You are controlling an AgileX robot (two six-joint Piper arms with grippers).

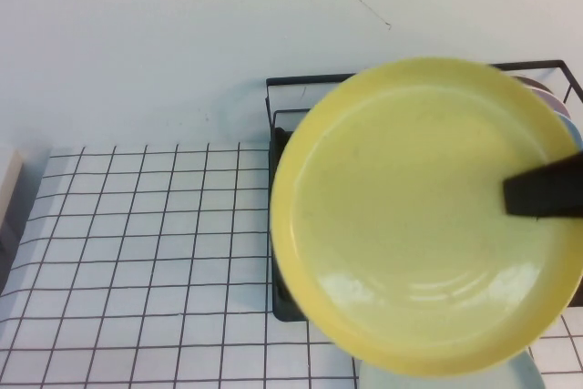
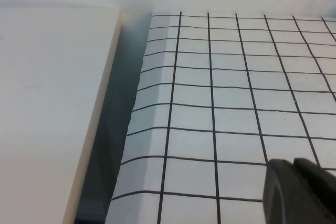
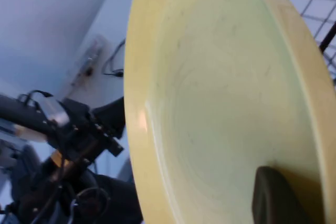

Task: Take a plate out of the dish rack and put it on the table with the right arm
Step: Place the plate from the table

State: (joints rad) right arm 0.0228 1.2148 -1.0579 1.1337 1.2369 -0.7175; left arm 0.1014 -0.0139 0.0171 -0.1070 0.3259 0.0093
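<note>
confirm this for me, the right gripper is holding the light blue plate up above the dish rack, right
Not quite: the right gripper holds the yellow plate, not a light blue one, as the high view shows. It is indeed lifted above the dish rack.

From the high view, I can see the plate [image 1: 414, 216] covers most of the dish rack [image 1: 301, 84], so I cannot make out the dividers behind it. Slivers of other plates [image 1: 557, 102] peek past the yellow rim, too little to count. The right end effector [image 1: 545, 190] is cut off at the frame's edge, only a dark tip lying across the plate. Of the left end effector [image 2: 299, 192], I get just one black corner above the desk [image 2: 236, 93]; I cannot judge its fingers.
</note>
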